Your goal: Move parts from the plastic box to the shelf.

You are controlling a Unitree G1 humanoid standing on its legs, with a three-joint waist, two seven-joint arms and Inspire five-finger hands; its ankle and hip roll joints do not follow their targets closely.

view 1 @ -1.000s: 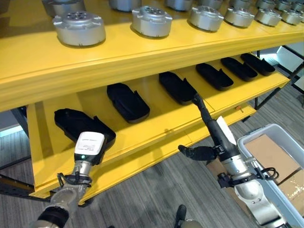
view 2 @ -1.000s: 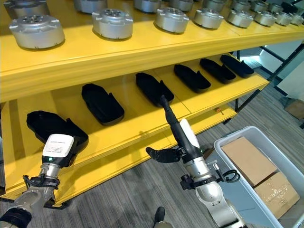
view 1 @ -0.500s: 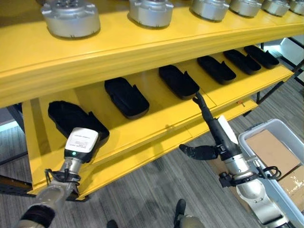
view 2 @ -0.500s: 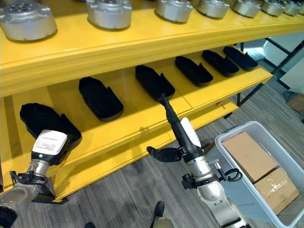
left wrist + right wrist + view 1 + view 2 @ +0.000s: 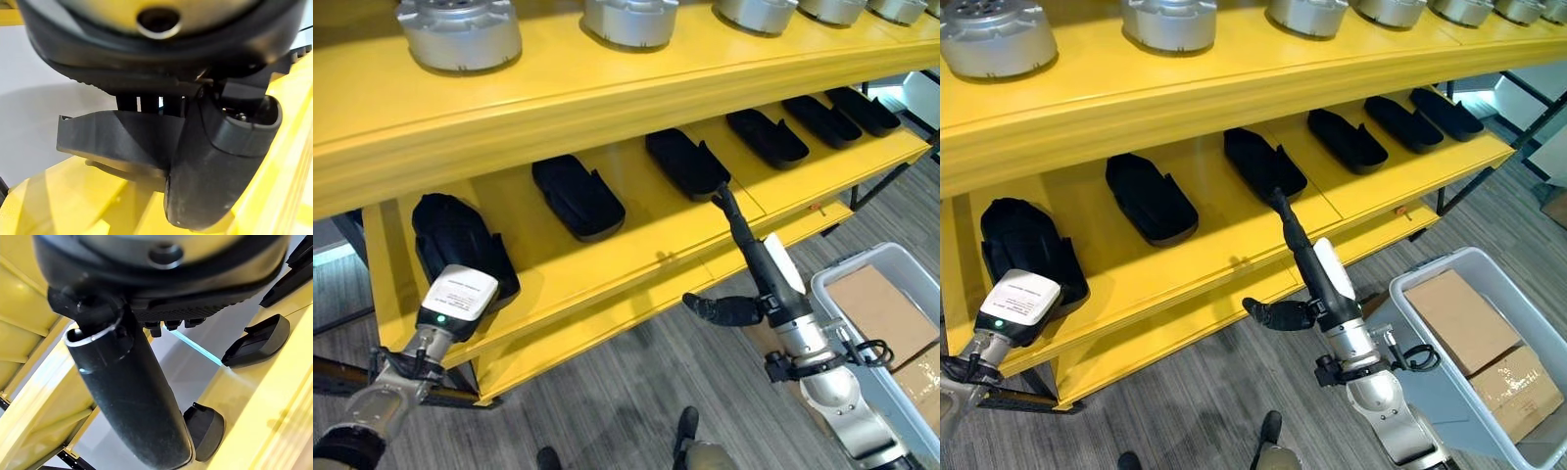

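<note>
Several black plastic parts lie in a row on the lower yellow shelf [image 5: 636, 250]. My left hand [image 5: 458, 297] is at the leftmost black part [image 5: 460, 240], at its near end. In the left wrist view that part [image 5: 117, 137] sits between my fingers and my thumb [image 5: 210, 166], resting on the shelf. My right hand [image 5: 773, 289] is open, its straight fingers reaching up to the near edge of the third black part [image 5: 685, 162], thumb spread to the side. The grey plastic box [image 5: 857, 264] stands on the floor at the lower right.
Round silver metal parts [image 5: 460, 34] line the upper shelf. Cardboard boxes [image 5: 871, 313] lie inside the plastic box. More black parts [image 5: 257, 342] sit further along the lower shelf. Grey wood floor lies in front of the shelf.
My left hand has moved to the left, and the near end of the leftmost black part has swung with it. The view has shifted a little. My right hand has stayed in place.
</note>
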